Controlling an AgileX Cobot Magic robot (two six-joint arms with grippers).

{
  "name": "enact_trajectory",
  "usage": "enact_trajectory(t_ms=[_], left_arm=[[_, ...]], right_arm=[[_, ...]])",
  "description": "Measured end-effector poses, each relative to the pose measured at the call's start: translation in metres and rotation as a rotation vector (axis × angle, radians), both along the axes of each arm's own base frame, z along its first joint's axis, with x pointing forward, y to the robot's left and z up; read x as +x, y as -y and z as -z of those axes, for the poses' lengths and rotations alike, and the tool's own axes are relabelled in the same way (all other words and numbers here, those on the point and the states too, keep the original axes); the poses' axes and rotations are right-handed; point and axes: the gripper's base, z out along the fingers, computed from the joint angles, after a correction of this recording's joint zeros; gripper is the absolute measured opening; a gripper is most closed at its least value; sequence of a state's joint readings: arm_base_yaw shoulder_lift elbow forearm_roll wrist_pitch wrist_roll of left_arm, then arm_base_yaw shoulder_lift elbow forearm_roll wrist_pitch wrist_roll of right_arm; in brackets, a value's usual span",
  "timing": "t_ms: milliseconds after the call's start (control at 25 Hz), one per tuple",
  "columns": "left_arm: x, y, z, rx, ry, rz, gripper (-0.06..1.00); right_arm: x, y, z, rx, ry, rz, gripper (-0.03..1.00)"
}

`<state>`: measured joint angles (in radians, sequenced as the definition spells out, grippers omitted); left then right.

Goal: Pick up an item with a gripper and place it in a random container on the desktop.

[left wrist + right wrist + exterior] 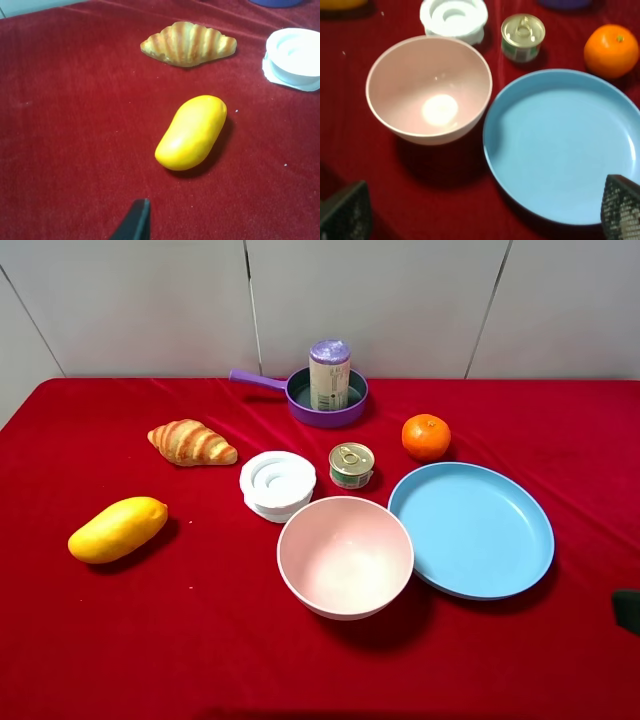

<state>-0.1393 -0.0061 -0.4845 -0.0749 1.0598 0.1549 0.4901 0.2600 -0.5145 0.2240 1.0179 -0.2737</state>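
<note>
The canister (330,374) stands upright inside the purple saucepan (303,407). Treat it as rigid, probably light and top-heavy; grip mid-label. Right hand (485,212) is partly open, empty; left hand's (134,222) opening cannot be determined.

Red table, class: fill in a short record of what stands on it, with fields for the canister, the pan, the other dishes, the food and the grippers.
canister: upright canister standing inside the pan
pan: purple pan, far side of the red table
other dishes: pink bowl, blue plate, both empty
food: croissant, mango, orange, small tin
grippers: right gripper partly open, holding nothing; left gripper barely in view
</note>
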Motion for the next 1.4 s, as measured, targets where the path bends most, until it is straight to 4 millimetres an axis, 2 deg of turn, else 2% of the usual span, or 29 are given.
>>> enact_trajectory(t_ms=[320, 640, 1080, 1400], left_arm=[[0.0, 0.0, 0.0, 0.0, 0.0, 0.0, 0.98], [0.0, 0.0, 0.0, 0.0, 0.0, 0.0, 0.98], [0.0, 0.0, 0.0, 0.0, 0.0, 0.0, 0.98], [0.0, 0.0, 0.0, 0.0, 0.0, 0.0, 0.98]], right_arm=[[-0.023, 0.012, 0.001, 0.068, 0.117, -0.006, 0.69], [-0.037, 0.019, 0.001, 0.113, 0.202, -0.007, 0.69], [-0.036, 0.022, 0.001, 0.122, 0.191, 0.044, 0.69], [-0.033, 0.022, 0.001, 0.109, 0.198, 0.225, 0.69]])
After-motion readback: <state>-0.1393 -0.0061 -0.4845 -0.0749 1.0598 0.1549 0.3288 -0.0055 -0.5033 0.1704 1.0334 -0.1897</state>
